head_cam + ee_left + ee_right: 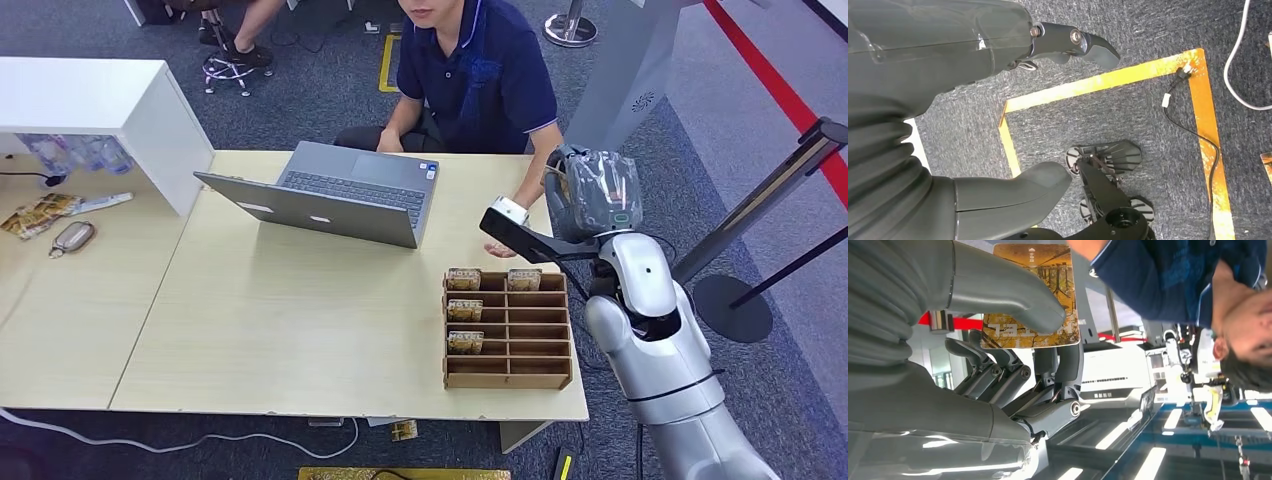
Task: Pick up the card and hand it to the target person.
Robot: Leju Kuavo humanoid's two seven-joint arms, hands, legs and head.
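Risk sits mostly in the handover itself: the card (1030, 295) is pinched between the thumb (1013, 292) and the darker fingers of the right hand (590, 195), and that hand is raised off the far right corner of the table (300, 350), close in front of the seated person (470, 70). From the head view the person's hand (520, 235) lies palm-up at the table edge, just below and beside the robot's hand, but whether it touches the card I cannot tell. If the thumb lets go before the person has a hold, the card would likely drop to the table or the floor; if the pinch lingers, the person may tug against it and the card could bend or slide askew.

Left hand (998, 100) hangs down over the carpet with its thumb and fingers apart, holding nothing (out of harm's way). The wooden card rack (508, 330) and the laptop (340, 195) stand clear of the raised arm, so a knock seems unlikely
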